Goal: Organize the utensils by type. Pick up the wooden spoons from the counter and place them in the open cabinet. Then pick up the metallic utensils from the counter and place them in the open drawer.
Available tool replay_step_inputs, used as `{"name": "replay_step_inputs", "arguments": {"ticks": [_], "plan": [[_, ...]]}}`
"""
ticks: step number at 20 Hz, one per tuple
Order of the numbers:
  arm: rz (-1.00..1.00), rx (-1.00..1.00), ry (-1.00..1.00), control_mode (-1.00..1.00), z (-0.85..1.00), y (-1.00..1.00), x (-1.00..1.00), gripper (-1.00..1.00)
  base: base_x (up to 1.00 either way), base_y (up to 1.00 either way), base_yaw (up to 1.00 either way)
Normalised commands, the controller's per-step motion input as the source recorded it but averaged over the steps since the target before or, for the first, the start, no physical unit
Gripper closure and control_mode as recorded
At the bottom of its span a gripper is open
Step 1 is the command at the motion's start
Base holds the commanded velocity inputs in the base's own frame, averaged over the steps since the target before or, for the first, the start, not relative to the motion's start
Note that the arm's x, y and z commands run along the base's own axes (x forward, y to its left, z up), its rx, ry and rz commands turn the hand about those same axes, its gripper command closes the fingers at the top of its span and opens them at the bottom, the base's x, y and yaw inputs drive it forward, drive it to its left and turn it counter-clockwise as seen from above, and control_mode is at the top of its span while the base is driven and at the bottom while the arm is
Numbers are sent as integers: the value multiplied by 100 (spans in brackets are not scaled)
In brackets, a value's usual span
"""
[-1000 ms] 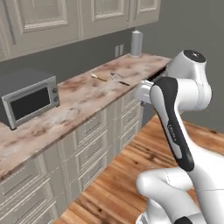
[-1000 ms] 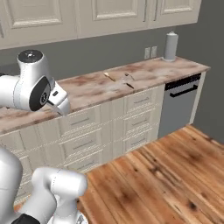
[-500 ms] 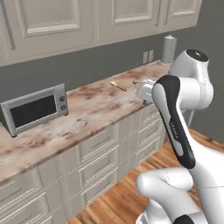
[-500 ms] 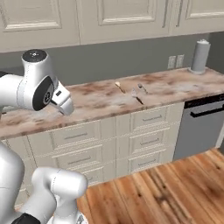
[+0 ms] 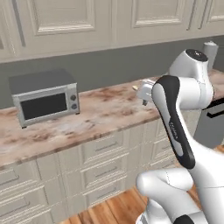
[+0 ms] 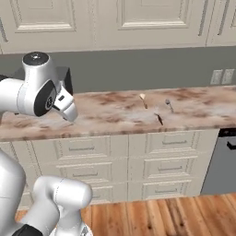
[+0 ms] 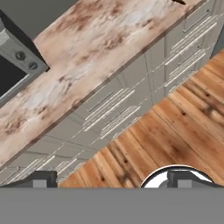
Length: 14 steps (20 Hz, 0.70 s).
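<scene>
**Gripper spread wide, three utensils lie to its right on the counter**

No brand, label or legible writing can be made out apart from the small Franka lettering on the arm.

In the right base view the gripper [image 6: 69,115] sits at centre left of the frame, over the floor in front of the counter [image 6: 115,117], with its jaws spread wide and nothing between them. Well apart from it, right of centre, three utensils can be counted on the stone: a small wooden spoon [image 6: 143,100] with a pale bowl, a silvery-headed utensil [image 6: 169,105] to the right of the spoon, and a dark utensil [image 6: 159,119] nearer the counter's front edge. All three are apart from each other.

In the left base view one grey toaster oven [image 5: 45,98] stands at centre left on the counter, and one pale cylinder [image 5: 210,52] stands at the upper right.

In the hand view, the two finger tips [image 7: 41,179] rise at the bottom, over wooden floor [image 7: 175,131] and cream drawer fronts [image 7: 131,105].
</scene>
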Motion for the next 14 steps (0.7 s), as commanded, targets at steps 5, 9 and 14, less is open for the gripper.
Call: {"name": "replay_step_inputs", "arguments": {"ticks": [5, 9, 14], "plan": [[0, 0, 0, 100, 0, 0, 0, -100, 18, -63, 46], [0, 0, 0, 100, 0, 0, 0, -100, 21, -72, 35], [0, 0, 0, 100, 0, 0, 0, -100, 30, -85, 11]]}}
